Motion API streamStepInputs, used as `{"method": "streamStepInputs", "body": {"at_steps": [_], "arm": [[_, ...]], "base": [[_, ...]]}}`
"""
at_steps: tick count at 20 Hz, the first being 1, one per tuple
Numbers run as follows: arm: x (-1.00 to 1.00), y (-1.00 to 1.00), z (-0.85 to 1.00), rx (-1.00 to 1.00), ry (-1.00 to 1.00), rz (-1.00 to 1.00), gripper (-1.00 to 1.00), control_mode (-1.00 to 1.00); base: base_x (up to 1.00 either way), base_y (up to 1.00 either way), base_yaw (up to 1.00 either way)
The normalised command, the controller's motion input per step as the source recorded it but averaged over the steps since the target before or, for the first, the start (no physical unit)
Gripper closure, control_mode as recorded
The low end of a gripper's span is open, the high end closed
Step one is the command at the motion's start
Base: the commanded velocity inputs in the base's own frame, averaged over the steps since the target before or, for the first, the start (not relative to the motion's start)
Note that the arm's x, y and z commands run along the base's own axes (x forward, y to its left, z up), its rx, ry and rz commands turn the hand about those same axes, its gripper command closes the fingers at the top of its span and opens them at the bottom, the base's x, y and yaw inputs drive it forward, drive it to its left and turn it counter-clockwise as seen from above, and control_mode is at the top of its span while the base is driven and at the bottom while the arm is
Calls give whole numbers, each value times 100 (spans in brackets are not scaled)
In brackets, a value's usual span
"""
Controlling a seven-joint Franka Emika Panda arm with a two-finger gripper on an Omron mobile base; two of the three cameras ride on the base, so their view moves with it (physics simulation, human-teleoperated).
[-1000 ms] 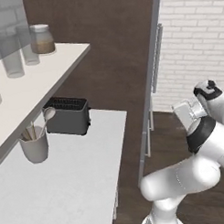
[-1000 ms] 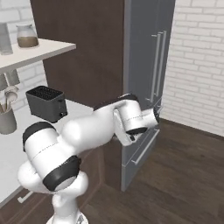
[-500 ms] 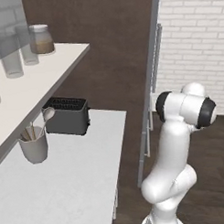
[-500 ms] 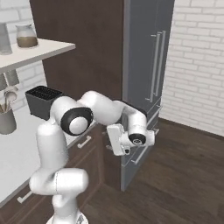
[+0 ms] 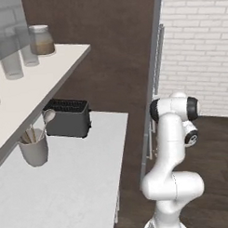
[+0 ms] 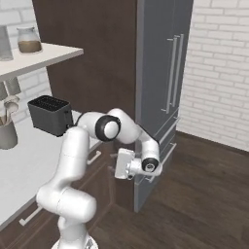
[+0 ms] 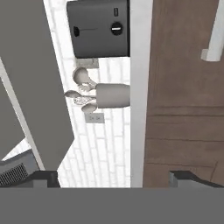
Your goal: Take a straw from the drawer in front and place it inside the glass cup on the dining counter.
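Site: brick-walled kitchen, white bench [image 5: 67, 192] with toaster [image 5: 67, 118] | Fingers [image 7: 113, 177]: spread wide, empty | Straw, drawer: unsighted, drawer presumably shut | Advice: locate handle [image 7: 216, 33] squarely, then pull.

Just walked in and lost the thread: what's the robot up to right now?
The white arm is bent low beside the worktop, its claw open and holding nothing, in front of the dark cabinet fronts beside the grey fridge. In the hand view the claw faces the toaster and the utensil pot on that worktop. No drawer is open yet, so fetching the straw has not begun.
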Motion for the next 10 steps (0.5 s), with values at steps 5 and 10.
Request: {"method": "streamStepInputs", "body": {"at_steps": [5,10], "arm": [[12,45,-20,10,-11,4,-100,-100],[22,40,-13,-3,-3,-7,-100,-100]], "base": [[0,0,0],[0,0,0]]}}
